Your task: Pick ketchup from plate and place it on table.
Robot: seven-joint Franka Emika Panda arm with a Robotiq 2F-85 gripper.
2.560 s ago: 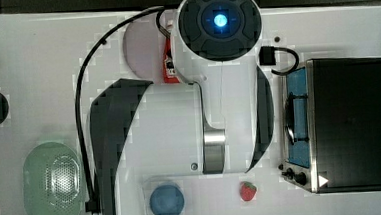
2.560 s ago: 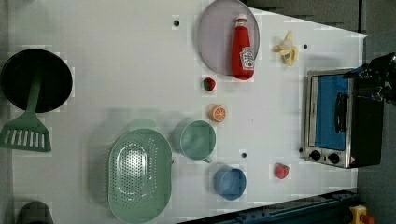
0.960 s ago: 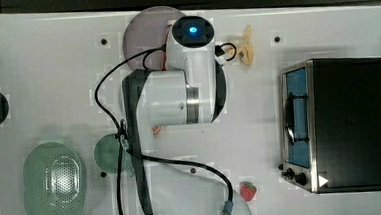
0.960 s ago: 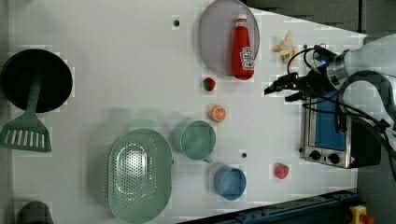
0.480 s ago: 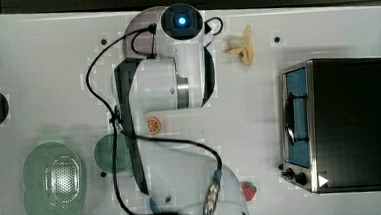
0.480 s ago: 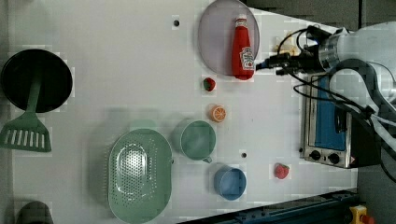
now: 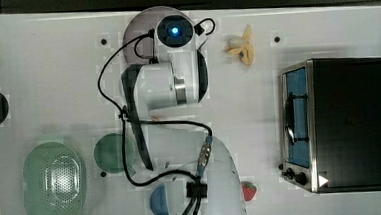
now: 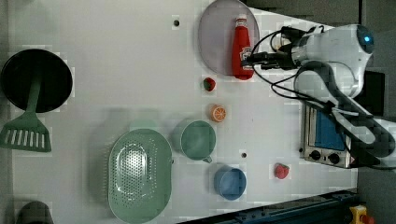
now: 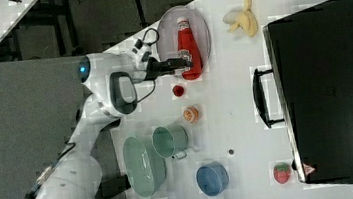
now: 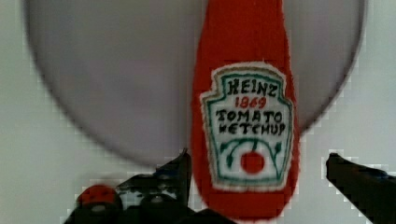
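The gripper (image 10: 257, 186) hung directly over the lower body of the ketchup (image 10: 245, 116), its 2 fingers (image 10: 180, 170) spread apart, 1 on each side of the bottle and not touching it. The ketchup lay flat on the plate (image 8: 217, 42), base end hanging past the plate's rim beneath the gripper, cap end pointing away from it. Its long axis ran across the line between the fingertips (a good sign, I judged), so the coming move looked like a straight descent and a squeeze across the narrow width. Bare table (image 8: 116, 70) lay beyond the plate.
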